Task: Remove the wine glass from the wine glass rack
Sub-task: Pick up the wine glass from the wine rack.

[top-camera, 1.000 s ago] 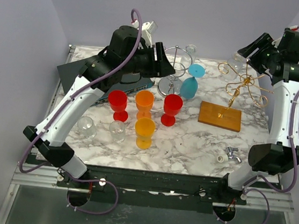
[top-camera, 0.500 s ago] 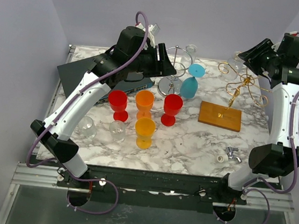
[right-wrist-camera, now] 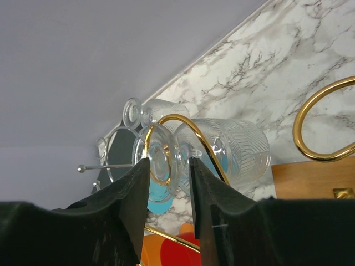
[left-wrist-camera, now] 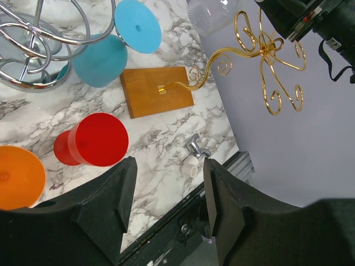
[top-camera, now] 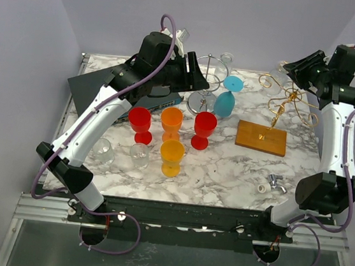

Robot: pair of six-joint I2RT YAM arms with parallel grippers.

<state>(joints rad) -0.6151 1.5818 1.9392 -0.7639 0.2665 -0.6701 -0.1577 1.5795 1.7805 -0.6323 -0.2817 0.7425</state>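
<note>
Gold wire rack [top-camera: 293, 101] at the bench's [top-camera: 224, 170] far right corner carries the clear wine glass [right-wrist-camera: 233, 152], which hangs by its foot in a hook. The right tool [right-wrist-camera: 168, 162] closely flanks that foot; whether it clamps, I cannot tell. The left tool [left-wrist-camera: 168, 163] stands apart, empty, above a red goblet [left-wrist-camera: 91, 141].

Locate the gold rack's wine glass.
Top view, far right: the wine glass hangs on the gold rack, its foot between the fingers of the right gripper.
</note>
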